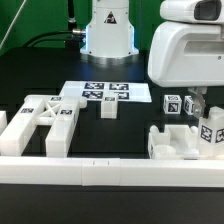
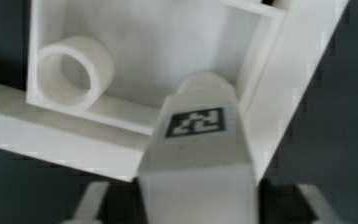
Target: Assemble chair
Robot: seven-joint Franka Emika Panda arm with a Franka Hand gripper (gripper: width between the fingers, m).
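Straddling tagged post [image 2: 197, 160] with fingers [image 1: 196, 101] apart, against both sides, closing on it. Directly beneath wrist, long axis running crosswise to finger line, over frame [image 2: 69, 75] with round hole. Near counter [image 1: 140, 75] front edge, exterior view's right corner.

White plastic cross-braced frame [image 1: 48, 128]: white, black-and-white square tags
Flat white marker board [image 1: 78, 92]: black-and-white tag grid
Table top [image 1: 40, 75]: black
Tapered white plastic post [image 2: 197, 170]: white, black-and-white tags
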